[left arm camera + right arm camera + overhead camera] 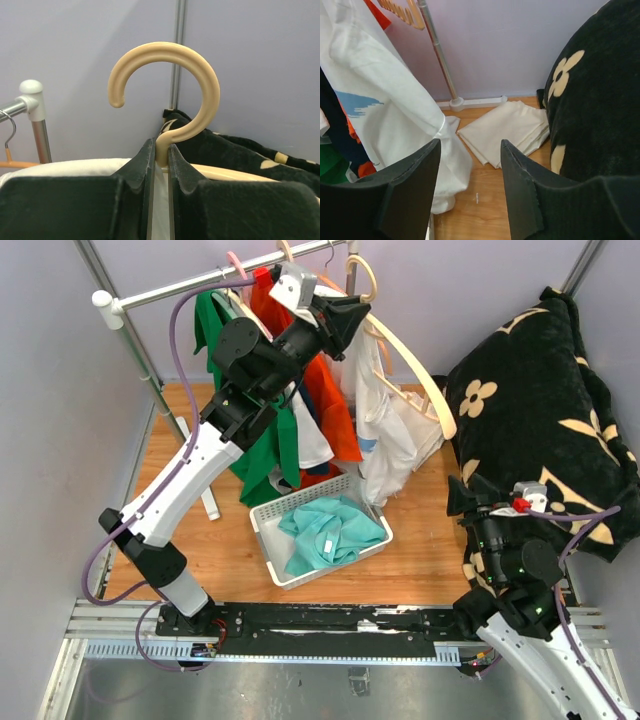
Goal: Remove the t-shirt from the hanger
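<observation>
Left gripper (160, 150) clenches the hanger (200, 85) neck under its hook, far centre; the white t-shirt (385, 430) hangs below it. Right gripper (471, 146) gapes, empty, near right. Pulling the shirt could twist the hanger out of that narrow grip.

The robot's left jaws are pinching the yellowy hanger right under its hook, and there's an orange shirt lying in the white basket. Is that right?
Almost. The left jaws do pinch the hanger just under its hook, but the shirt lying in the white basket is teal, not orange. The top external view shows it.
</observation>
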Controlling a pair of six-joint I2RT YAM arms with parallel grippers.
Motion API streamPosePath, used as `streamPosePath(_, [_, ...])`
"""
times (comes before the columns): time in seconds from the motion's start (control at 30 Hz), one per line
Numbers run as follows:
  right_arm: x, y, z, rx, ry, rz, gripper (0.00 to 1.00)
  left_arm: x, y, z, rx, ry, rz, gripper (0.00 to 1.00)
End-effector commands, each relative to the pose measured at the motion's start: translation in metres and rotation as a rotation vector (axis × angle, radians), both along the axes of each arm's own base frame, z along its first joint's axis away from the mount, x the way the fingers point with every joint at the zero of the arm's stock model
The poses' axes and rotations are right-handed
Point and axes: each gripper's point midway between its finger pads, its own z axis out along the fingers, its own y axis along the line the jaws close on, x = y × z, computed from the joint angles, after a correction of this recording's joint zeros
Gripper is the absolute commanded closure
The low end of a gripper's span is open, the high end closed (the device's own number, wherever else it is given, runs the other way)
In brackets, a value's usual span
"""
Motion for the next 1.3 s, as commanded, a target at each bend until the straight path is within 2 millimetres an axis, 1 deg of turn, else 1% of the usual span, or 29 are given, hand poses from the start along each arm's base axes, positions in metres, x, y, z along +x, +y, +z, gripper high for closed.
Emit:
streamPosePath(0.0, [-0.008,-0.007,0.040,-0.013,-0.086,-0.013,0.46,-0.028,0.020,0.031,-0.071,-0.106,-0.026,0.99])
streamPosePath(0.13, [-0.015,-0.011,0.075,-0.028,-0.156,-0.013,0.42,-0.030,0.011,0.010,-0.034,-0.086,-0.068,0.99])
streamPosePath(0.23, [-0.019,-0.011,0.099,-0.060,-0.201,-0.005,0.38,-0.028,0.004,-0.007,-0.001,-0.061,-0.078,0.99])
streamPosePath(0.37, [-0.030,-0.009,0.131,-0.087,-0.279,0.030,0.35,-0.026,-0.004,-0.022,0.027,-0.043,-0.076,0.99])
streamPosePath(0.57, [-0.049,0.004,0.178,-0.132,-0.388,0.133,0.31,-0.023,-0.024,-0.043,0.061,-0.004,-0.086,0.99])
streamPosePath(0.6, [-0.050,0.010,0.181,-0.141,-0.394,0.158,0.31,-0.024,-0.028,-0.046,0.065,0.001,-0.093,1.00])
streamPosePath(0.67, [-0.050,0.018,0.187,-0.153,-0.404,0.197,0.30,-0.024,-0.034,-0.050,0.073,0.006,-0.102,0.99])
streamPosePath(0.77, [-0.044,0.032,0.189,-0.164,-0.396,0.242,0.30,-0.025,-0.044,-0.056,0.086,0.018,-0.114,0.99])
streamPosePath(0.9, [-0.037,0.046,0.190,-0.152,-0.393,0.285,0.30,-0.028,-0.053,-0.060,0.101,0.022,-0.116,1.00])
streamPosePath(1.0, [-0.030,0.054,0.187,-0.144,-0.376,0.305,0.30,-0.029,-0.058,-0.061,0.104,0.023,-0.114,0.99])
streamPosePath(1.1, [-0.020,0.061,0.178,-0.141,-0.341,0.311,0.31,-0.030,-0.061,-0.061,0.105,0.026,-0.115,0.99])
streamPosePath(1.27, [-0.008,0.064,0.162,-0.142,-0.287,0.298,0.32,-0.032,-0.065,-0.059,0.103,0.021,-0.117,0.99])
